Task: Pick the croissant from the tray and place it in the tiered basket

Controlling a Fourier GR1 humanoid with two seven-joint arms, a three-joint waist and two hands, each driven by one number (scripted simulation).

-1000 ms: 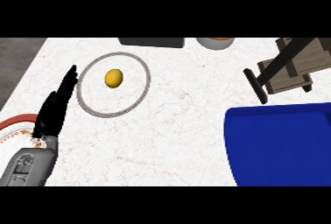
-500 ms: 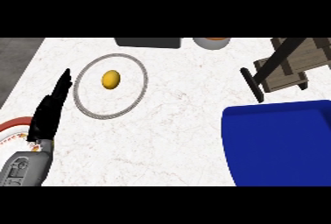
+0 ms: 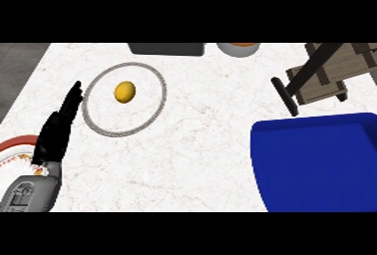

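Left hand (image 3: 59,127) resting flat-fingered beside the tray (image 3: 158,99), croissant (image 3: 124,92) sitting on it, blue bin (image 3: 316,159) and tiered basket (image 3: 324,74) lying well apart.

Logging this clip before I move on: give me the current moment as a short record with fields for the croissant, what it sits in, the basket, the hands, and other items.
croissant: small golden croissant, lying inside the ring, untouched
tray: round grey-rimmed tray, upper left of the counter
tiered basket: wooden tiered basket on a dark stand, upper right, nothing seen in it
left hand: left hand open, fingers straight, just left of the tray, apart from the croissant
right hand: not in view
other: blue object at right; red-rimmed plate at left edge
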